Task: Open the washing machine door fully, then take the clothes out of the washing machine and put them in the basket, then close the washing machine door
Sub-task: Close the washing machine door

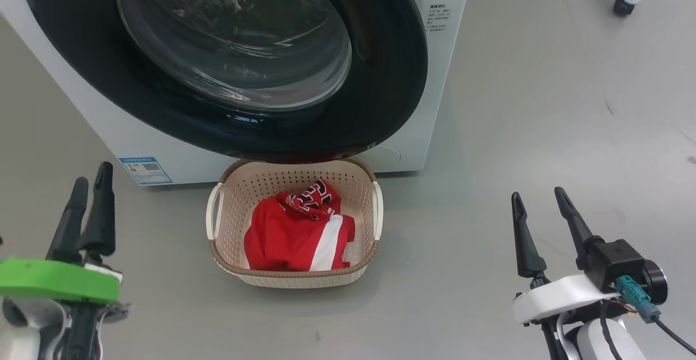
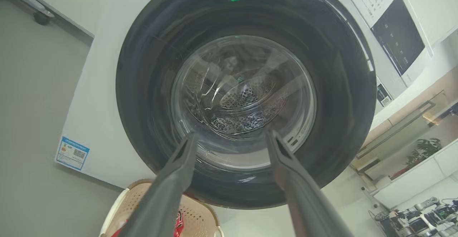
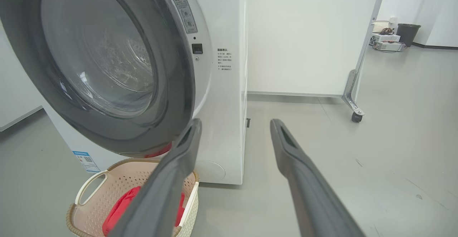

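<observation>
Left tool (image 1: pixel 91 185), right tool (image 1: pixel 537 194) spread, empty; clothes (image 1: pixel 288 237) in basket (image 1: pixel 296 279); we judged washing machine door (image 1: pixel 391 77) needed firm latch-side push.

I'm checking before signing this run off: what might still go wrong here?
The washing machine door seems to stand slightly off the washing machine, so it may not be latched. A red sliver at its lower edge might be trapped fabric, or just a reflection of the clothes in the basket.

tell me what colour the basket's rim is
Woven brown, around the cream perforated basket; the head view shows it best.
</observation>
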{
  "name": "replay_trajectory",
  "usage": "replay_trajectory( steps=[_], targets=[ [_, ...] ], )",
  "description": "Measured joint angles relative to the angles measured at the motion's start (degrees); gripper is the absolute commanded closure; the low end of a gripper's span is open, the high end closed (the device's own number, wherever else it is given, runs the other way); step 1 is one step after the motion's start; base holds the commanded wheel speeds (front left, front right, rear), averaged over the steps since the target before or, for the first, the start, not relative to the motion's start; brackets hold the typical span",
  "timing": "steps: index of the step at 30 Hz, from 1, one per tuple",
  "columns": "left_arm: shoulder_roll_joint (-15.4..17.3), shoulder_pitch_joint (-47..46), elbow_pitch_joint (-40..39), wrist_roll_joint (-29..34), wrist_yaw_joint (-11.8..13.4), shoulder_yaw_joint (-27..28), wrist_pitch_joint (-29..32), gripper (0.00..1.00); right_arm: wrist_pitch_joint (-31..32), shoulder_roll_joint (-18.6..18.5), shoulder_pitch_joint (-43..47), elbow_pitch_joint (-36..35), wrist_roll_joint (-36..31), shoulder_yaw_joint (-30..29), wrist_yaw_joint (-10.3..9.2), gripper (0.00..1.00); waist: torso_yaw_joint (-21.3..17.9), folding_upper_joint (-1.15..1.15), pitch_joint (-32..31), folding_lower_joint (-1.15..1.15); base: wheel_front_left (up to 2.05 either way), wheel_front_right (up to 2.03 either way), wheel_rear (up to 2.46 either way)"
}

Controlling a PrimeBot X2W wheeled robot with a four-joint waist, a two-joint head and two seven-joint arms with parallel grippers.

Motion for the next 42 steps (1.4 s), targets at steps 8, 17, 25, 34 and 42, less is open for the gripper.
replay_trajectory(
  steps=[8,17,25,34,42],
  targets=[
    [3.31,7.72,1.45,17.24,-0.02,-3.16,-8.50,0.00,0.00,-0.36,2.64,0.60,-0.08,-0.11,0.00,0.00,0.97,0.00,-4.73,0.00,0.00,0.00,0.00],
    [5.47,12.65,1.94,31.41,4.83,-7.38,-13.63,0.00,0.00,-0.60,4.99,0.53,-0.09,-0.11,-0.03,0.00,1.33,0.00,-8.06,0.00,0.00,0.00,0.00],
    [4.16,13.57,2.07,35.97,8.28,-9.78,-15.07,0.00,0.01,-0.59,6.69,0.52,-0.09,-0.04,-0.42,0.00,1.15,0.00,-8.51,0.00,0.00,0.00,0.00],
    [2.56,14.72,2.19,37.78,10.18,-11.14,-15.68,0.00,0.01,-0.55,7.89,0.40,-0.09,-0.19,-0.88,0.00,0.78,0.00,-8.72,0.00,0.00,0.00,0.00],
    [1.79,14.72,2.14,39.18,11.10,-11.16,-15.80,0.00,0.00,-0.63,7.89,-0.21,-0.11,-0.26,-0.94,0.00,0.70,0.00,-8.68,0.00,0.00,0.00,0.00]
  ],
)
